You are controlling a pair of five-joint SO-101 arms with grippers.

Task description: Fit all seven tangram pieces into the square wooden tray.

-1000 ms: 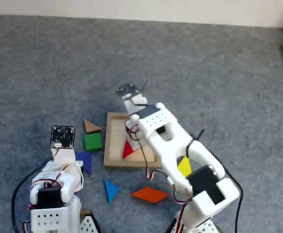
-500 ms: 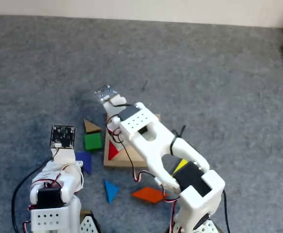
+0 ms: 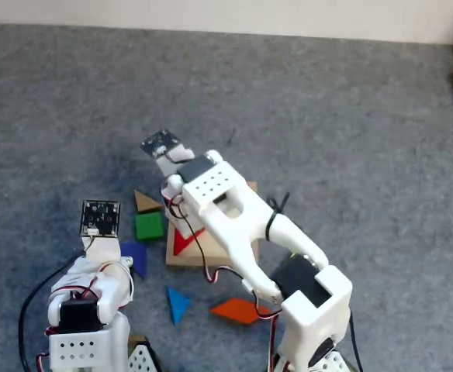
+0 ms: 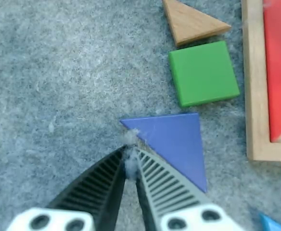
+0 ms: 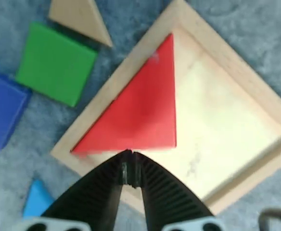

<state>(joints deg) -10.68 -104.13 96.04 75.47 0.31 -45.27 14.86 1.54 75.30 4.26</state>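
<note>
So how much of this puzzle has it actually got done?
Barely started. Done: one piece, the red triangle, lies inside the wooden tray. In hand: nothing; the right gripper is shut with its tip at that triangle's edge, the left gripper shut beside the dark blue triangle. Left: that one plus the tan triangle, green square, light blue triangle, yellow triangle and orange parallelogram lie on the carpet.

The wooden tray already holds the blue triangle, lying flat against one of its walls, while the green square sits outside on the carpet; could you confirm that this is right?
Not quite. The piece lying flat in the wooden tray against one of its walls is the red triangle, not the blue one, as the right wrist view shows. The green square does sit outside on the carpet.
</note>
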